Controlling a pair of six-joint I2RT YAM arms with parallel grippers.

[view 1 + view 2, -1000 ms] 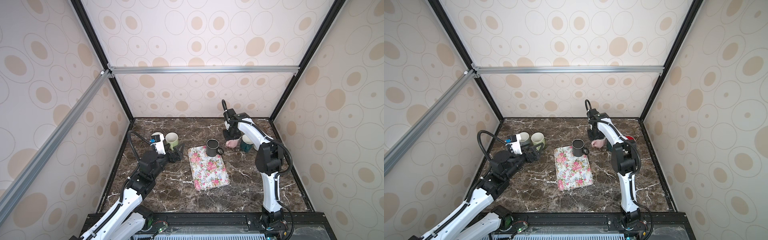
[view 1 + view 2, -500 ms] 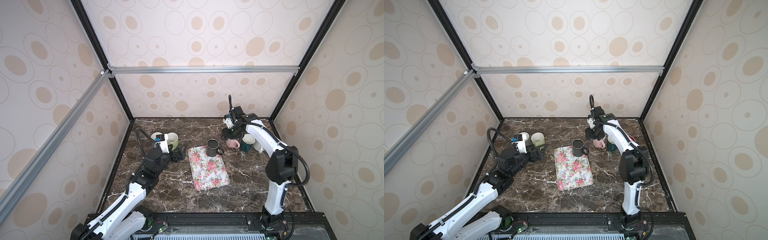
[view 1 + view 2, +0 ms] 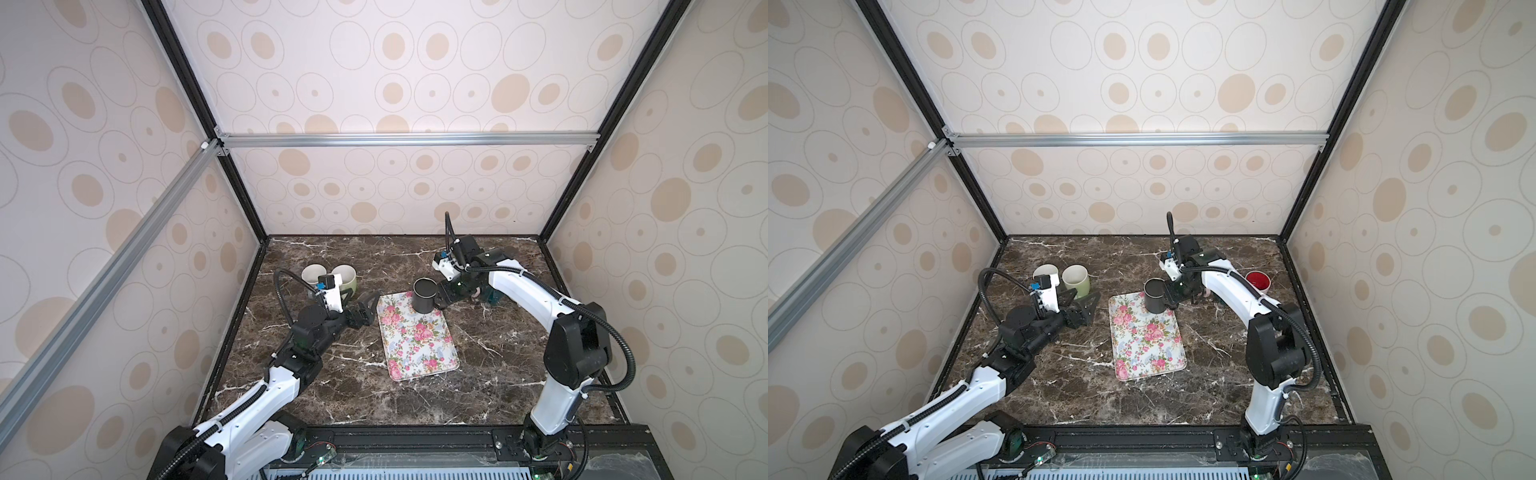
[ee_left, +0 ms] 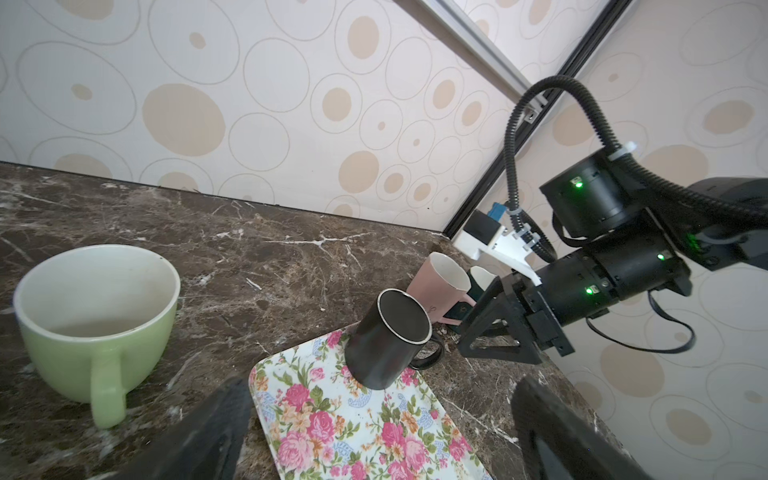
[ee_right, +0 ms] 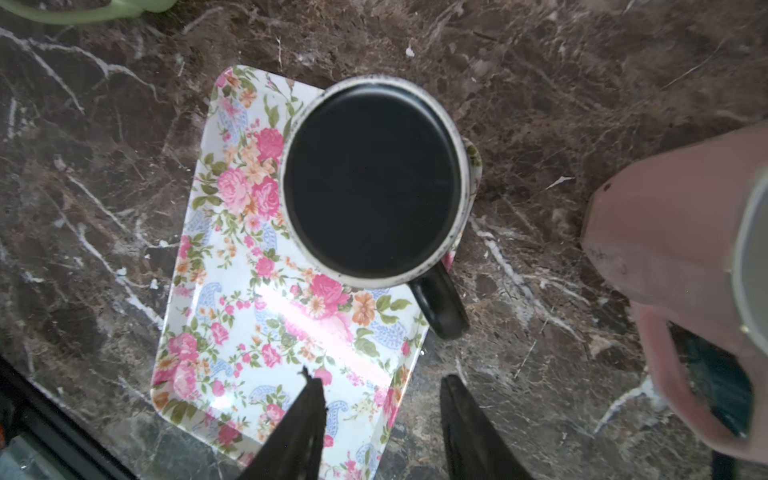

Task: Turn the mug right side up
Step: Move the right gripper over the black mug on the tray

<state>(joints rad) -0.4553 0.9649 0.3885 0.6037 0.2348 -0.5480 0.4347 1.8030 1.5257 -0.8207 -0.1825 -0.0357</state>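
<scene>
The black mug stands upside down on the flowered tray, at the tray's 1 o'clock corner in both top views, its flat pale-ringed base facing up and its handle sticking out at about 4 o'clock, over the tray's edge. The step in hand looks like the approach for the grasp. The right gripper hangs just beside the mug at its 3 o'clock, jaws partly apart with nothing between them, lined up roughly with the handle but not touching it. The next move probably calls for easing the jaws around the handle or the wall, closing firmly, lifting clear of the tray and rolling the wrist half a turn before setting the mug down on its base. The pink mug standing upright close behind the gripper leaves little room for that swing. The left gripper waits at the tray's 10 o'clock, jaws spread wide and empty. As for writing, the pink mug carries a small line of script on its side, too small to read; no brand or label shows on the black mug or the tray.
</scene>
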